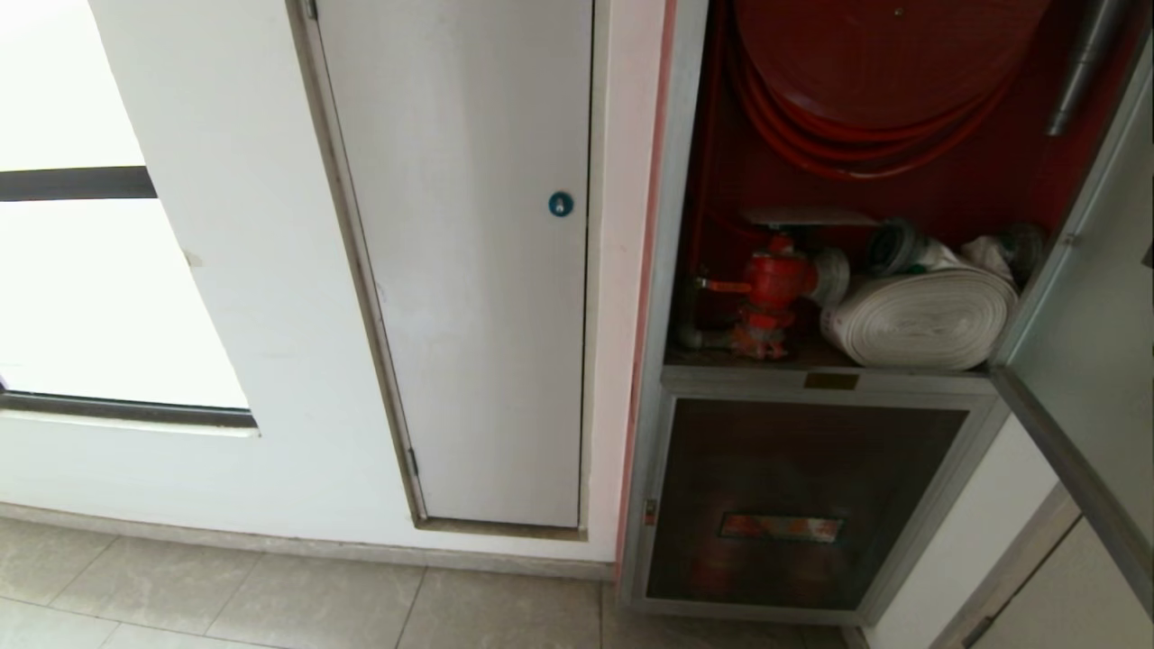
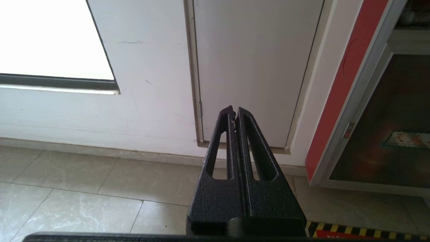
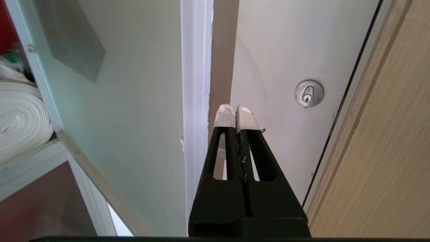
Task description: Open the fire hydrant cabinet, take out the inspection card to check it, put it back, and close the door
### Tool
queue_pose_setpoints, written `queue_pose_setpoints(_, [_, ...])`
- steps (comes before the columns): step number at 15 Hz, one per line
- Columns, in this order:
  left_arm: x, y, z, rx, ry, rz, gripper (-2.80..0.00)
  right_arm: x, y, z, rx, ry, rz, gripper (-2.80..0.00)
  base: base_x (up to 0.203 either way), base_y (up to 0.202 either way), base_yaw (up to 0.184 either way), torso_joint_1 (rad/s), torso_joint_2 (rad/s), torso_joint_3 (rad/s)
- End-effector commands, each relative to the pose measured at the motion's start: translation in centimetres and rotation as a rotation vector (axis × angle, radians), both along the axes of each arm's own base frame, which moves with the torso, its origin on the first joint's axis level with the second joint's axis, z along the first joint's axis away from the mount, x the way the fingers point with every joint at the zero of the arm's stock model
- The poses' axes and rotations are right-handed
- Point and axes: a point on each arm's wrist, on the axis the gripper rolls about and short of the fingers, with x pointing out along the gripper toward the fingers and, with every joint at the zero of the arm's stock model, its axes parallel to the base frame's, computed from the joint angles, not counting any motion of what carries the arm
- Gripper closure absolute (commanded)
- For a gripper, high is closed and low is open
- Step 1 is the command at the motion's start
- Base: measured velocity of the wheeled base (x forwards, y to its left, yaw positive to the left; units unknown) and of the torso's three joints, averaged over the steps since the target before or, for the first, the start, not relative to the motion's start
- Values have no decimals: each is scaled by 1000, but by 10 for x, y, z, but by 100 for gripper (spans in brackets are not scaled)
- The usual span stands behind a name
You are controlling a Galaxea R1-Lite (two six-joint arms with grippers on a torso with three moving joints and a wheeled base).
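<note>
Cabinet to the right of a panel door, its own door swung out to the right.

The fire hydrant cabinet (image 1: pixel 672 270) stands against the wall, right of the panel door (image 1: pixel 469 270), with a window (image 1: pixel 90 270) further left. Inside, the hose reel (image 1: pixel 883 63) hangs above; below it the valve (image 1: pixel 773 288) sits left of the rolled hose (image 1: pixel 924 320) on the shelf. Under the shelf is a smaller glass panel (image 1: pixel 793 505). The door (image 1: pixel 1091 361) stands open at the cabinet's right. The right tool (image 3: pixel 235 111) is just beside that door's outer edge.
</note>
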Motion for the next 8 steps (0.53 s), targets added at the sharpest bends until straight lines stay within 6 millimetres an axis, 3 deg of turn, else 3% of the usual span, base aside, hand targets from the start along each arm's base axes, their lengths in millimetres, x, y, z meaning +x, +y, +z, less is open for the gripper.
queue_pose_setpoints(1, [1, 0, -2, -1, 7, 1, 0, 0, 0, 0, -1, -2, -6, 0, 0, 0, 0, 0, 0, 0])
queue_pose_setpoints(8, [1, 0, -2, -1, 7, 1, 0, -23, 7, 0, -49, -66, 79, 0, 0, 0, 0, 0, 0, 0])
